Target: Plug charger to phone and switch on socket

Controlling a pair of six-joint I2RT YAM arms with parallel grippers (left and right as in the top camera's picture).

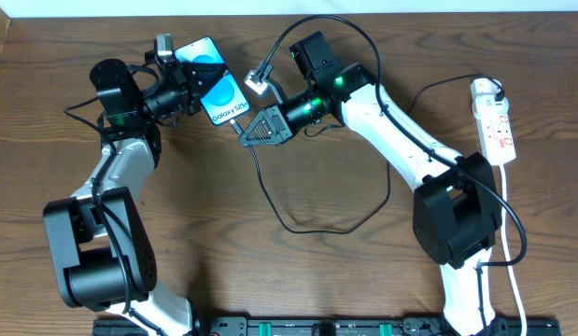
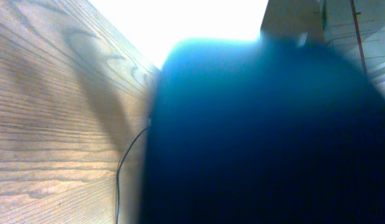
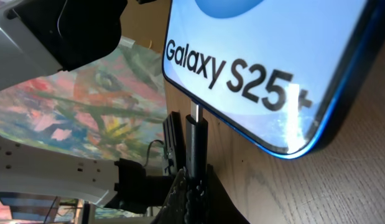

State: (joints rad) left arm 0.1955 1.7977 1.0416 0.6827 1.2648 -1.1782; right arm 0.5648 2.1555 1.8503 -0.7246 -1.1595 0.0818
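The phone (image 1: 212, 79) is tilted off the table at the back left, its light blue "Galaxy S25" screen up. My left gripper (image 1: 190, 86) is shut on its left side. In the left wrist view the phone (image 2: 267, 130) is a dark blue blur that hides the fingers. My right gripper (image 1: 246, 132) is shut on the charger's connector (image 3: 195, 140). The connector's metal tip meets the lower edge of the phone (image 3: 260, 56), and a short bit of metal shows. The black charger cable (image 1: 298, 227) loops across the table to the white socket strip (image 1: 495, 121) at the right.
The socket's white cord (image 1: 514, 271) runs down the right side toward the front edge. The right arm (image 1: 401, 126) reaches across the middle of the table. The left arm's base (image 1: 218, 325) stands at the front left. Bare wood (image 2: 49, 124) lies to the left of the phone.
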